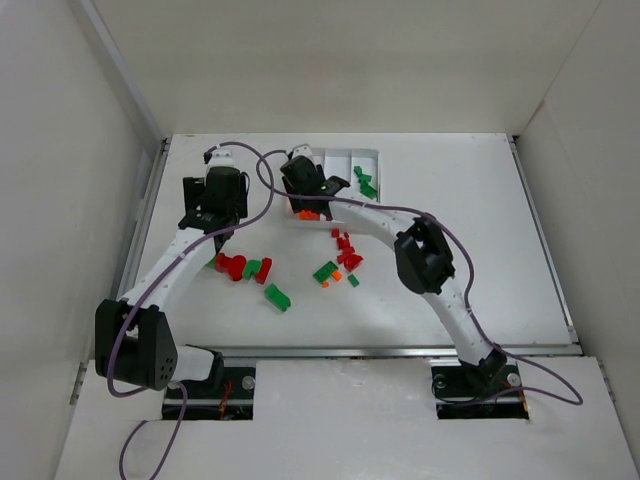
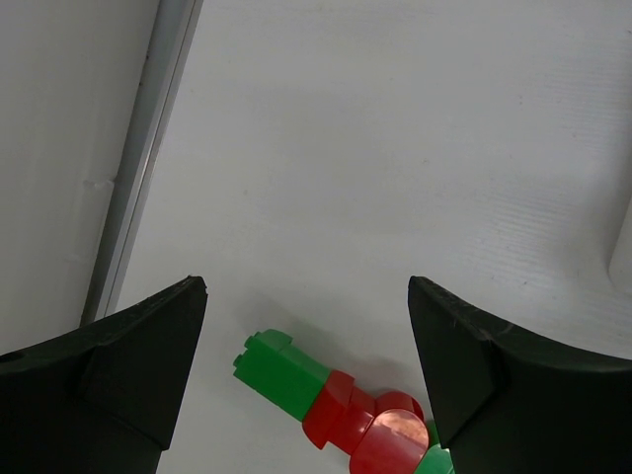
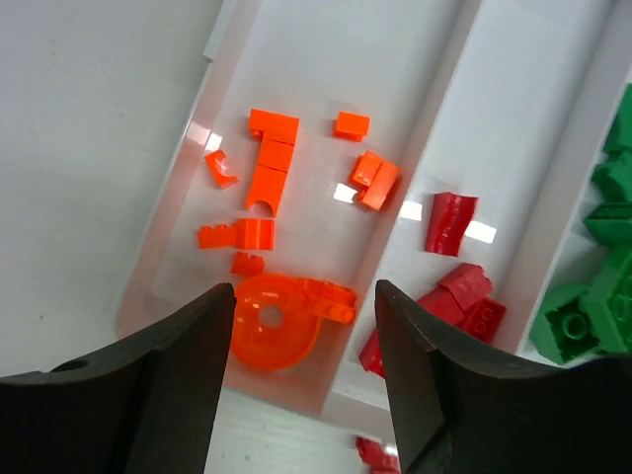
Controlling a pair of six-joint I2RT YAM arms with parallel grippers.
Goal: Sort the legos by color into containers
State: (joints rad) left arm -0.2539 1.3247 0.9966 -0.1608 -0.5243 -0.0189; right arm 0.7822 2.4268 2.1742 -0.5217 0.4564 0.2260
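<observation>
The right fingers (image 3: pixel 188 375) hang over the near end of the orange compartment (image 3: pixel 306 69), the leftmost of 3 in the white tray (image 1: pixel 352 153). They are parted partway and hold nothing. A round orange piece (image 3: pixel 269 331) lies on the compartment floor under the gap, among other orange legos (image 3: pixel 269 178). Red legos (image 3: pixel 462 296) sit in the middle compartment and green legos (image 3: pixel 583 321) in the right one. The left fingers (image 2: pixel 148 355) stand wide and empty above a joined green-and-red piece (image 2: pixel 316 395) on the tabletop (image 2: pixel 395 148). More loose legos (image 1: pixel 340 255) lie scattered near the tray. The main risk is that joined piece: carried over whole, it would put 2 colors into 1 compartment. A shallow or off-center close could also shove it away instead of gripping it. On the right, fingers this low could catch a thin divider as they pull out, jolting the tray and mixing the sorted colors.
</observation>
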